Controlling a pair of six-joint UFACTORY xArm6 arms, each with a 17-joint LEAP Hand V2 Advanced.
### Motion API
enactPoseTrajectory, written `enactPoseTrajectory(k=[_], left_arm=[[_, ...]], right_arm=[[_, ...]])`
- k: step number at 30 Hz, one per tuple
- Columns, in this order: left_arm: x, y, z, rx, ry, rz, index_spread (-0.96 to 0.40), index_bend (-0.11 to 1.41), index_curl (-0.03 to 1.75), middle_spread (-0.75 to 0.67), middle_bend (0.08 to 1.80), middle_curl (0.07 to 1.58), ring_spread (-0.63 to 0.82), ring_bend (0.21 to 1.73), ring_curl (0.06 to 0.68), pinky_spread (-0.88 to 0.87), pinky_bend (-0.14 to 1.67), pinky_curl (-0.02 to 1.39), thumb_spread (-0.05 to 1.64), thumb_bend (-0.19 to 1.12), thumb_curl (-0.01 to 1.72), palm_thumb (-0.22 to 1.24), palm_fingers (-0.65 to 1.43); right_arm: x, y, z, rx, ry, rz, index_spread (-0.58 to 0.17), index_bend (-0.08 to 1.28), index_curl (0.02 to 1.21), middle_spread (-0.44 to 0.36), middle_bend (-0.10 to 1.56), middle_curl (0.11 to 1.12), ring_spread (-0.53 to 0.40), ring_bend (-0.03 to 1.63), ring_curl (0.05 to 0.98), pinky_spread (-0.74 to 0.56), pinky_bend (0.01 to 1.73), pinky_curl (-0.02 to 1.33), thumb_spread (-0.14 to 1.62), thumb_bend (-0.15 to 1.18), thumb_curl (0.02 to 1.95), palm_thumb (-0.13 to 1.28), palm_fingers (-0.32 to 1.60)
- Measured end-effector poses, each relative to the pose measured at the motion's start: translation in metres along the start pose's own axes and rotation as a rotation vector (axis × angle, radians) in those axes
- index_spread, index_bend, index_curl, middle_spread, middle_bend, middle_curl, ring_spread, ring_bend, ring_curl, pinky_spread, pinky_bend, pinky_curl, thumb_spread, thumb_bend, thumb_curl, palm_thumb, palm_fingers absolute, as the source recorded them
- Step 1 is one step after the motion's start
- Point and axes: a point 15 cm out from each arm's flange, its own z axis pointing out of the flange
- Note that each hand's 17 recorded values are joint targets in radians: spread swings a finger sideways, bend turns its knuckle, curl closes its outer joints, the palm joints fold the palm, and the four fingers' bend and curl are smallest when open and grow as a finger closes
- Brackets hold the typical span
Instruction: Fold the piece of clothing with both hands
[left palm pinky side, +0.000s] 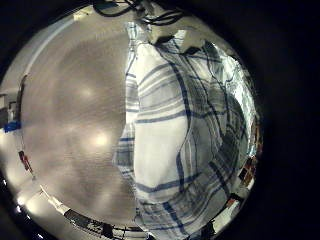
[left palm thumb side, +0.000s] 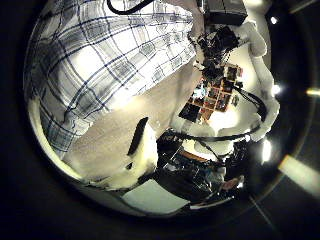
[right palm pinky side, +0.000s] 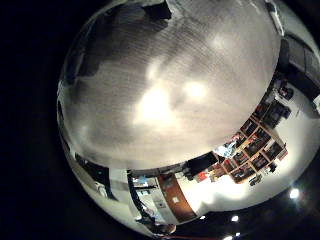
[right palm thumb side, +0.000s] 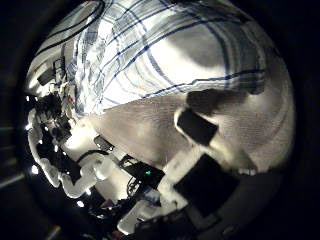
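A checked piece of clothing (left palm pinky side: 180, 110) lies spread flat on the table (left palm pinky side: 70, 110), with some wrinkles. It also shows in the left thumb side palm view (left palm thumb side: 110, 60) and in the right thumb side palm view (right palm thumb side: 170, 50). My left hand (left palm thumb side: 150, 170) hangs above the table beside the cloth's edge, with a finger (left palm thumb side: 137, 150) held straight and away from the cloth. My right hand (right palm thumb side: 215, 150) is over the table at another edge of the cloth, with a finger (right palm thumb side: 198, 128) straight and holding nothing.
A white arm (left palm thumb side: 255, 110) shows across the table in the left thumb side palm view, and another (right palm thumb side: 60, 165) in the right thumb side palm view. Shelves (right palm pinky side: 255, 150) stand in the room beyond the table edge.
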Motion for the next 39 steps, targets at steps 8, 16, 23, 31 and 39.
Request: enactPoseTrajectory(k=[8, 16, 23, 31, 39], left_arm=[[0.011, 0.004, -0.004, -0.035, 0.000, 0.002, 0.01, 0.18, 0.41, 0.35, 0.17, 0.26, 0.49, 0.54, 0.214, 0.51, 0.31, 0.32, 1.16, -0.02, 0.31, 0.34, 0.03], [0.010, 0.002, 0.013, -0.064, -0.006, 0.003, 0.01, 0.19, 0.40, 0.35, 0.17, 0.26, 0.49, 0.54, 0.217, 0.52, 0.30, 0.32, 1.16, -0.02, 0.32, 0.34, 0.03], [0.016, -0.002, 0.022, -0.067, -0.009, 0.017, 0.01, 0.19, 0.40, 0.35, 0.17, 0.26, 0.49, 0.53, 0.216, 0.52, 0.28, 0.32, 1.17, -0.02, 0.32, 0.34, 0.03], [0.017, -0.002, 0.026, -0.060, -0.006, 0.024, 0.01, 0.19, 0.39, 0.34, 0.17, 0.26, 0.49, 0.52, 0.216, 0.52, 0.28, 0.32, 1.17, -0.02, 0.31, 0.34, 0.03], [0.028, 0.004, 0.012, -0.027, -0.009, 0.038, 0.01, 0.19, 0.39, 0.34, 0.17, 0.26, 0.49, 0.52, 0.217, 0.52, 0.28, 0.32, 1.17, -0.02, 0.31, 0.35, 0.04]], right_arm=[[-0.002, -0.015, 0.002, 0.102, 0.032, -0.004, -0.462, 0.62, 0.60, -0.256, 0.86, 0.66, -0.258, 1.11, 0.492, -0.35, 1.08, 0.41, 1.08, 0.01, 0.45, 0.86, 1.33], [0.041, 0.003, 0.003, 0.257, 0.030, 0.097, -0.390, 0.97, 0.81, -0.223, 1.14, 0.81, -0.233, 1.31, 0.606, -0.27, 1.31, 0.55, 1.17, 0.04, 0.52, 0.99, 1.19], [0.090, 0.028, 0.002, 0.276, 0.008, 0.197, -0.335, 1.05, 0.88, -0.198, 1.22, 0.85, -0.220, 1.38, 0.659, -0.22, 1.37, 0.62, 1.20, 0.03, 0.56, 1.02, 1.11], [0.106, 0.055, -0.035, 0.355, 0.024, 0.232, -0.301, 1.07, 0.92, -0.181, 1.25, 0.87, -0.213, 1.40, 0.686, -0.21, 1.37, 0.67, 1.21, 0.00, 0.60, 1.03, 1.08], [0.034, 0.052, -0.088, 0.486, -0.019, 0.119, -0.284, 1.07, 0.93, -0.172, 1.26, 0.87, -0.211, 1.39, 0.700, -0.20, 1.35, 0.71, 1.21, -0.01, 0.63, 1.02, 1.08]])
